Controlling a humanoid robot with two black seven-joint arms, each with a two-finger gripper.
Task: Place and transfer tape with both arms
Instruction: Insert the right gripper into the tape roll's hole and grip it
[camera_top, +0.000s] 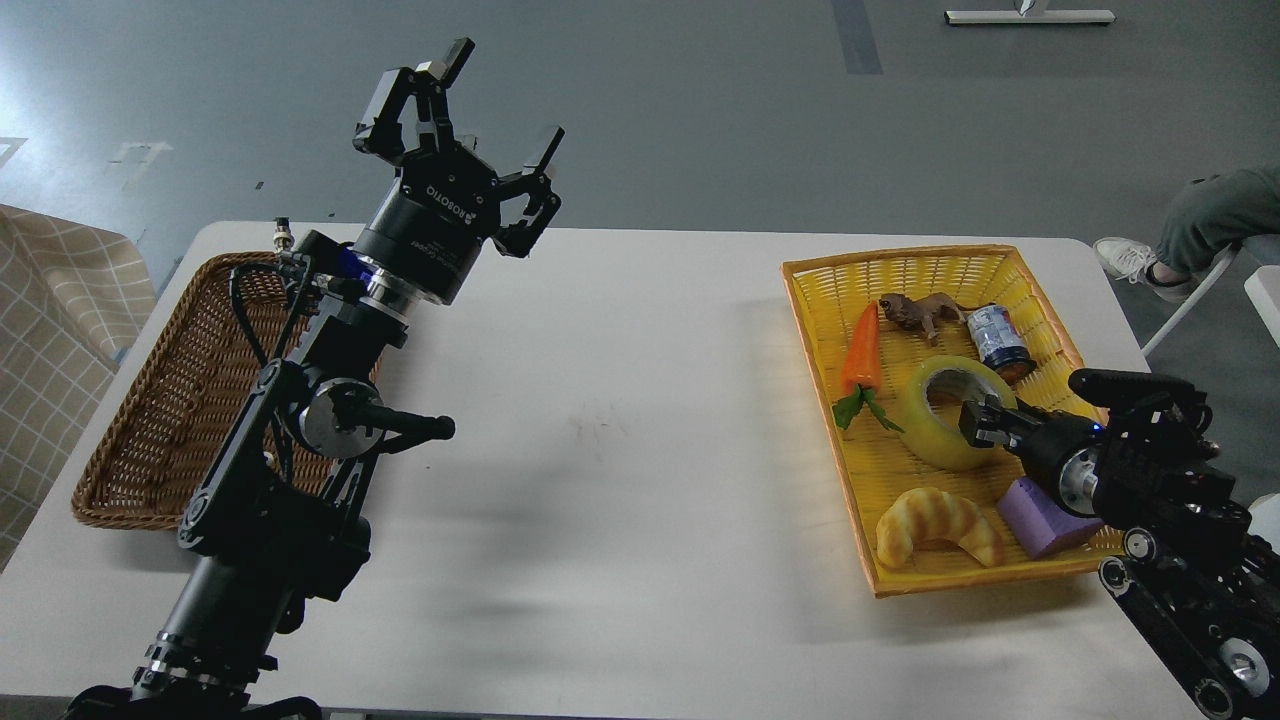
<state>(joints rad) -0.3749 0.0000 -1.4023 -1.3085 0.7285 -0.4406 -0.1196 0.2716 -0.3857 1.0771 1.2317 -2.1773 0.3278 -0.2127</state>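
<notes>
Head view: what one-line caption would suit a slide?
Right gripper reaches the translucent yellow tape roll in a yellow woven basket; left gripper waits open.

The worktop is white with rounded corners, standing on a grey floor. Two things lie directly on it, well apart. A brown wicker tray sits at its left edge, partly hidden behind a black arm. A yellow woven basket sits at its right side, turned slightly askew to the worktop's edge. Between them the surface is bare but for faint scuff marks near the middle.
</notes>
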